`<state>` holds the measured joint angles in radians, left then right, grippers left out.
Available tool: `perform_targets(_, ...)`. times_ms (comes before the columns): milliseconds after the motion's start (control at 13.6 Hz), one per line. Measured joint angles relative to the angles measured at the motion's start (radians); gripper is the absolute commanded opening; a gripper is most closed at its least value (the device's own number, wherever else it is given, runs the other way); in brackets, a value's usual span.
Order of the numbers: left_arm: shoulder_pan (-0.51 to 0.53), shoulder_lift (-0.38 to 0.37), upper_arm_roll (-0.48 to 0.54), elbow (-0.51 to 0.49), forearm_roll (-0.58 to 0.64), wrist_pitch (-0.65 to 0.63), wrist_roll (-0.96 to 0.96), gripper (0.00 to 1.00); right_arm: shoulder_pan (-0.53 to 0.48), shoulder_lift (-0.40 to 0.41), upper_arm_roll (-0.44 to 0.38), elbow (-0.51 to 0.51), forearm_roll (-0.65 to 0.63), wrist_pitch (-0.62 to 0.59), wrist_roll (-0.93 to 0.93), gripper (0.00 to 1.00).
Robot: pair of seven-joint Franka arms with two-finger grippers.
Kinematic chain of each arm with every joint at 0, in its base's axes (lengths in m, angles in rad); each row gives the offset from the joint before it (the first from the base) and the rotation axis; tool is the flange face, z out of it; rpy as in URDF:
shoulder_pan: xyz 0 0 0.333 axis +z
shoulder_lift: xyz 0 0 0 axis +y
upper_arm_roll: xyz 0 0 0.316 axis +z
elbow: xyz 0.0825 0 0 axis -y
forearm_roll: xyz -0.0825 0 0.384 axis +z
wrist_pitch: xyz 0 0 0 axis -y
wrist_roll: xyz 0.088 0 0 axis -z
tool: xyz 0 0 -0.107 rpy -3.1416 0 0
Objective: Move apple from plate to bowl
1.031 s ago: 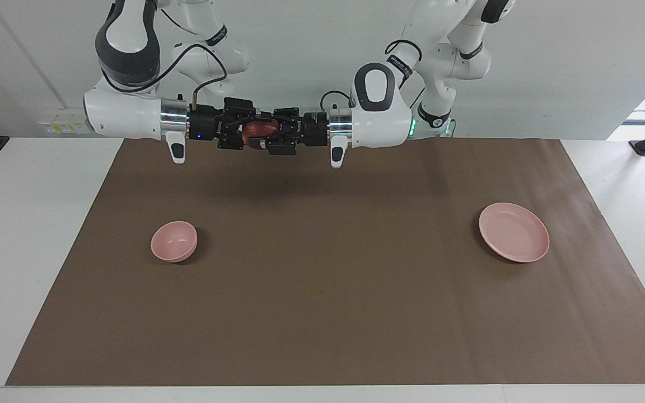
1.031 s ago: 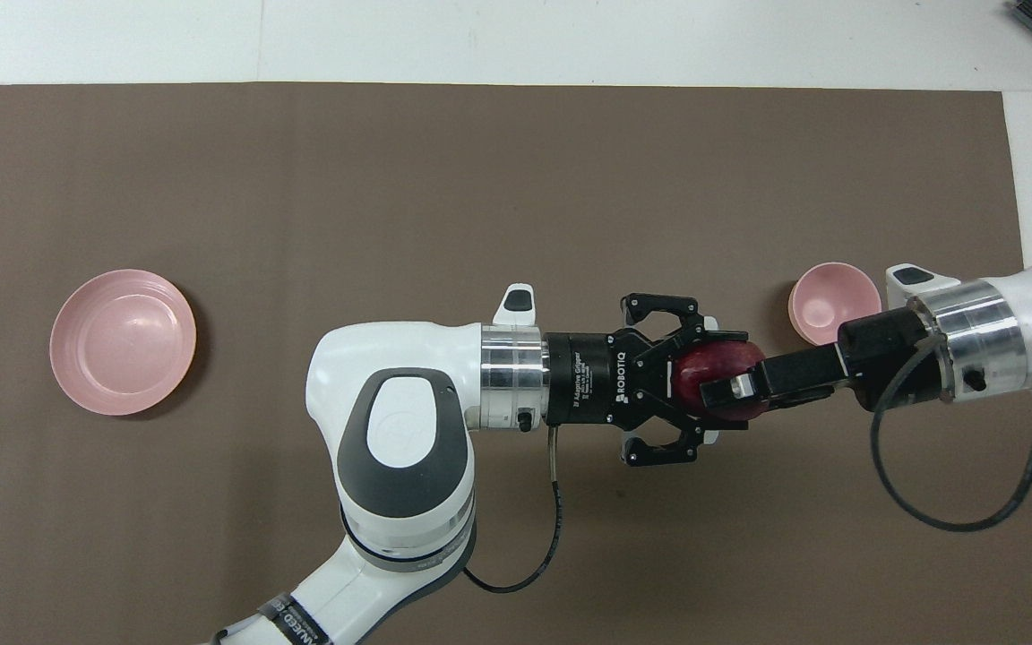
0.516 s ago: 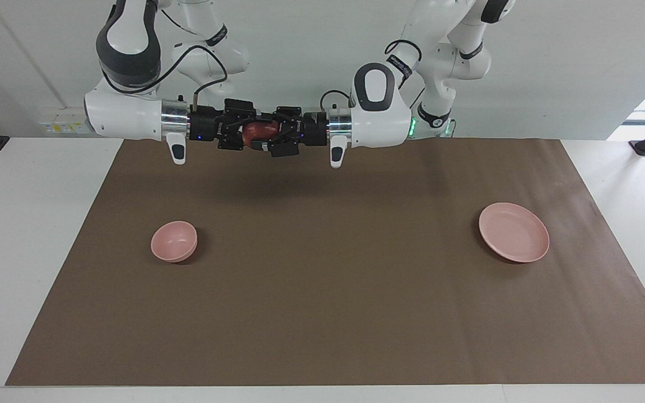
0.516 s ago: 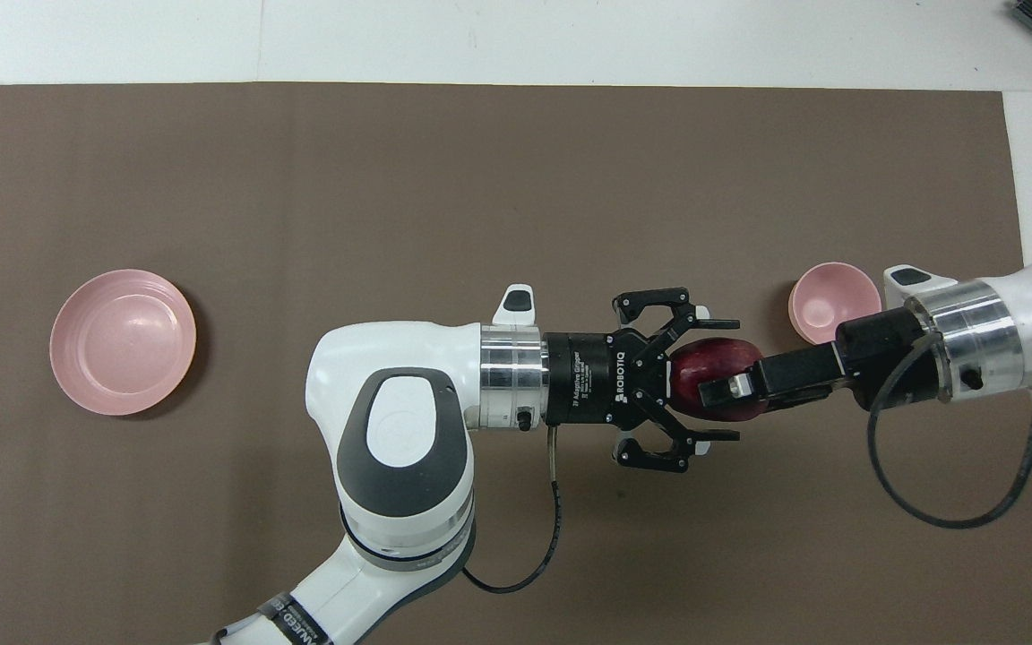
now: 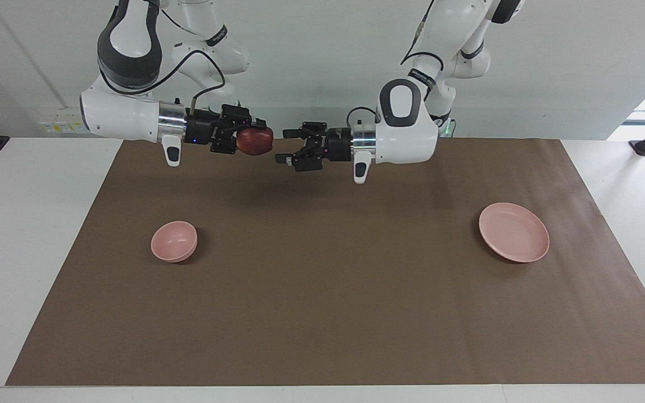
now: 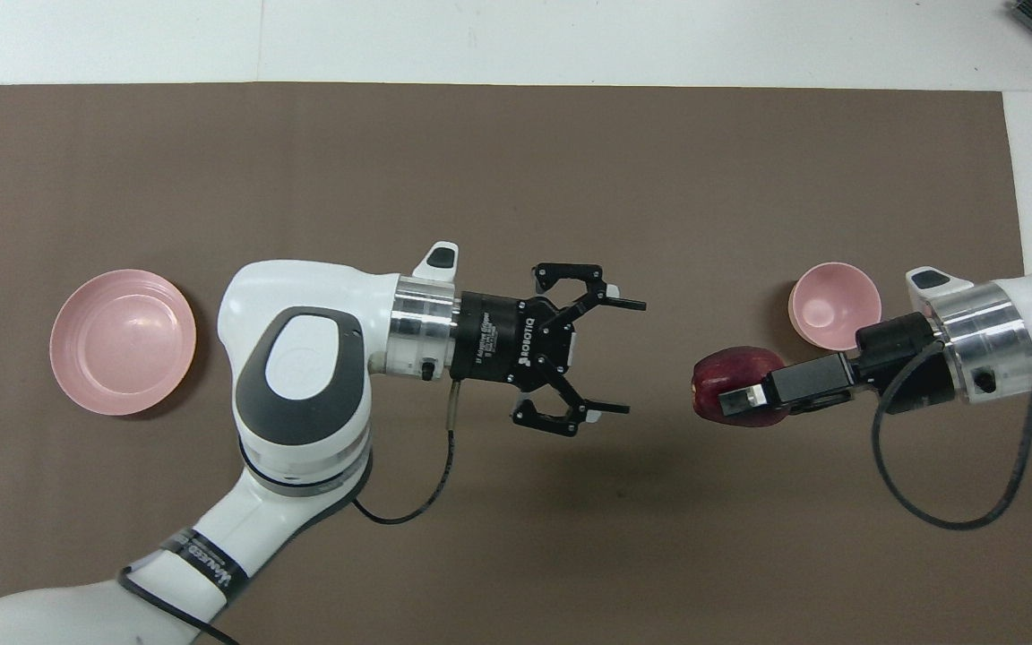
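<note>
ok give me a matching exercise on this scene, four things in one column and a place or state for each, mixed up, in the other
Things:
1. apple
2. left pincer
3. bowl
4. plate

Places or states:
A. bare, on the brown mat toward the left arm's end of the table
B. held up in the air, gripped by the right pincer
C. open, holding nothing, above the mat
D. bare, on the mat toward the right arm's end of the table

Pairs: 1-B, 2-C, 3-D, 4-A
</note>
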<state>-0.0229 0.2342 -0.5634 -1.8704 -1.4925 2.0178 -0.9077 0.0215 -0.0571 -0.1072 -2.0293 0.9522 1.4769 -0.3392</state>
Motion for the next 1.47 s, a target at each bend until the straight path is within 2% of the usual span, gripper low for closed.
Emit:
perform_targets(368, 0.137, 0.005, 0.004, -0.007, 0.406, -0.175, -0.002, 1.00, -0.029, 0.040, -0.003, 0.054, -0.337, 0.072, -0.112, 0.00)
perform_targets(516, 0.177, 0.006, 0.005, -0.007, 0.582, -0.208, -0.001, 1.00, -0.027, 0.048, -0.001, 0.059, -0.479, 0.130, -0.134, 0.00)
perform_targets(736, 0.220, 0.006, 0.005, -0.007, 0.761, -0.226, 0.037, 1.00, -0.007, 0.065, 0.009, 0.060, -0.648, 0.233, -0.136, 0.00)
perform_targets(1031, 0.248, 0.007, 0.005, -0.007, 0.936, -0.242, 0.158, 1.00, 0.079, 0.116, 0.011, 0.062, -0.949, 0.420, -0.137, 0.00)
perform_targets(1252, 0.252, 0.007, 0.020, -0.007, 1.015, -0.254, 0.259, 1.00, 0.114, 0.159, 0.013, 0.068, -1.123, 0.532, -0.137, 0.00)
perform_targets(1473, 0.217, 0.002, 0.112, 0.001, 1.082, -0.289, 0.367, 1.00, 0.114, 0.216, 0.011, 0.070, -1.281, 0.596, -0.168, 0.00)
